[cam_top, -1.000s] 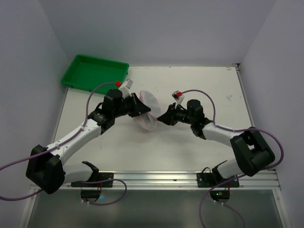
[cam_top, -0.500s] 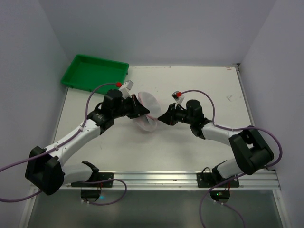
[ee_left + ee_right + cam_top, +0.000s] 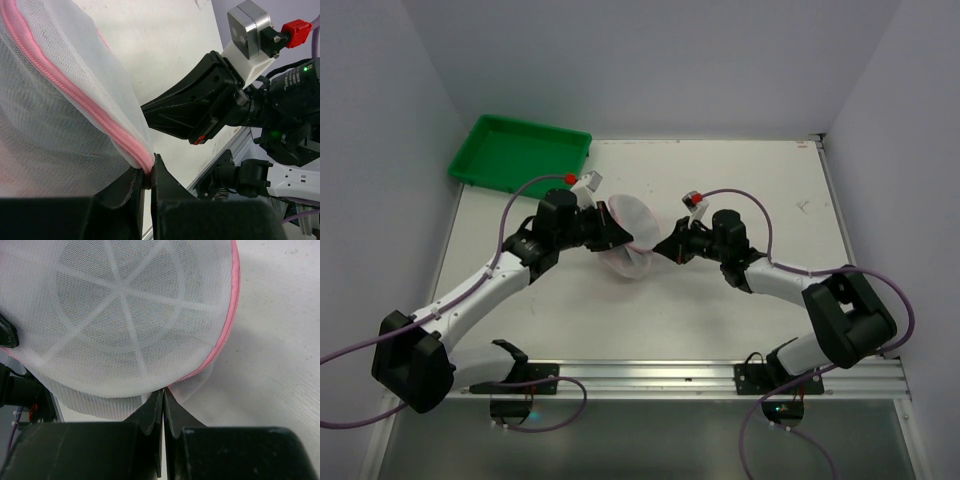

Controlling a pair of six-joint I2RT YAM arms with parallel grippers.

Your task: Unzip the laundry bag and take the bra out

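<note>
Almost nothing has moved since a second ago: both arms stay at the bag (image 3: 630,232), and only its low edge has slid a tiny bit to the left. It sits in the middle of the worktop (image 3: 750,185), tipped up on its side between the two arms. I cannot tell if its low edge touches the worktop. The left jaws are almost closed and pinch the pink rim (image 3: 75,95) at the bag's edge. The right jaws are closed tight on the white mesh (image 3: 125,315), right by the pink rim, on the other side of the bag. White ribs spread out from the middle of the mesh like the spokes of a wheel. The zip looks closed where it shows. The green tray (image 3: 515,152) is at the far left corner, well apart from the bag.
</note>
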